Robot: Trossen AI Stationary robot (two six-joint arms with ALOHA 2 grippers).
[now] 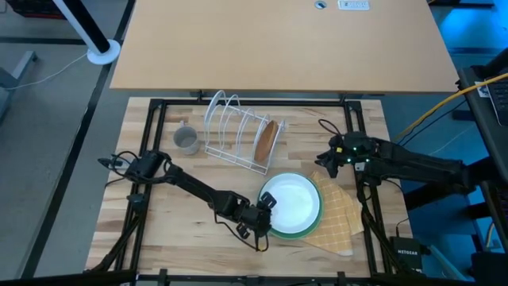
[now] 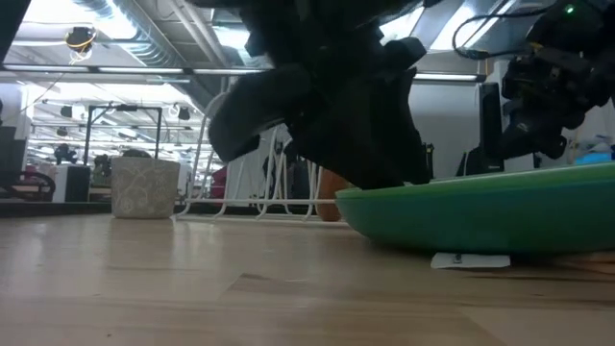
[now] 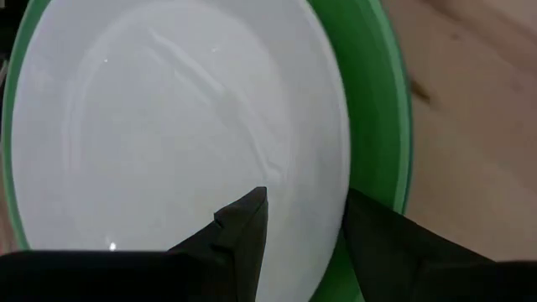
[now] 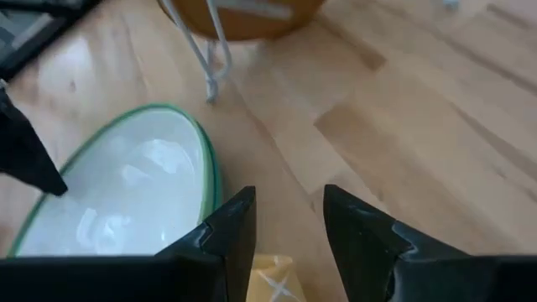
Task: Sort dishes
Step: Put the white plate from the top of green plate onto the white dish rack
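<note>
High view puts the left gripper (image 1: 266, 213) at the 9 o'clock rim of the light green plate (image 1: 292, 202), which lies on the yellow checked cloth (image 1: 340, 218) at the counter's (image 1: 182, 230) 5 o'clock, its jaws spread astride that rim and not yet pinching, so I judge they should slide deeper, then close squarely before lifting. Right gripper (image 4: 281, 226) is moving at 3 o'clock, jaws spread. The high and low views show the grey mug (image 2: 145, 186) upright beside the wire rack (image 2: 255, 197).
</note>
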